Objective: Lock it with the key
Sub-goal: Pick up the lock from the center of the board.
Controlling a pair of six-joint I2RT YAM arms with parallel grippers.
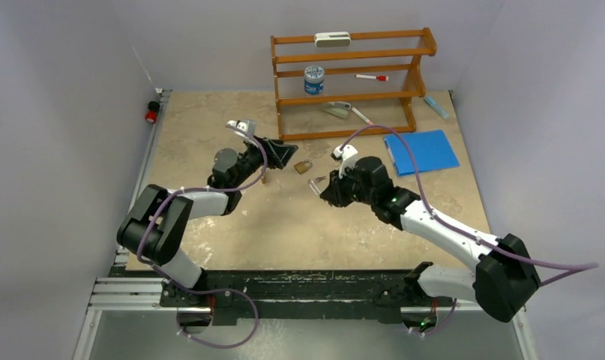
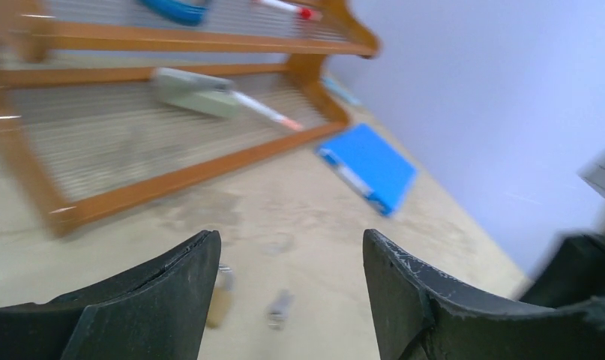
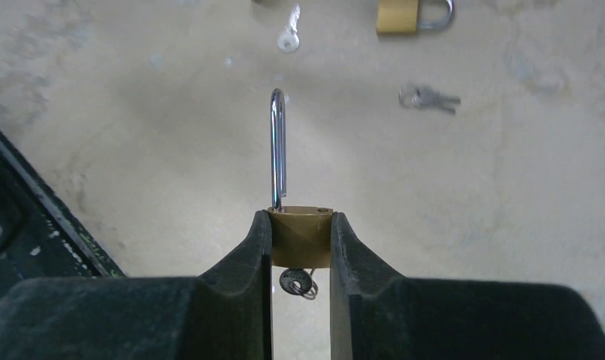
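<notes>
The padlock (image 3: 301, 236), a small brass one, is clamped by its body in the right pincer (image 3: 301, 225), one finger pressed against each side, and held above the desk (image 1: 284, 225). Its shackle (image 3: 277, 150) stands up out of one side of the body, and the hole on the other side is bare, so it is open. A key (image 3: 298, 283) sticks out of the underside of the body, between the fingers.

Beyond it, a second padlock (image 3: 404, 13) lies flat on the desk, with a pair of loose keys (image 3: 428, 97) and a single key (image 3: 288, 37) near it.

From above, that second padlock lies between the two arms, just beside the left pincer (image 1: 288, 154). The left pincer's jaws stand wide apart with nothing in them, and they hang above the desk.

Farther back, a wooden rack (image 1: 351, 75) stands at the far edge. A blue folder (image 1: 421, 152) lies flat just beside its right end.
</notes>
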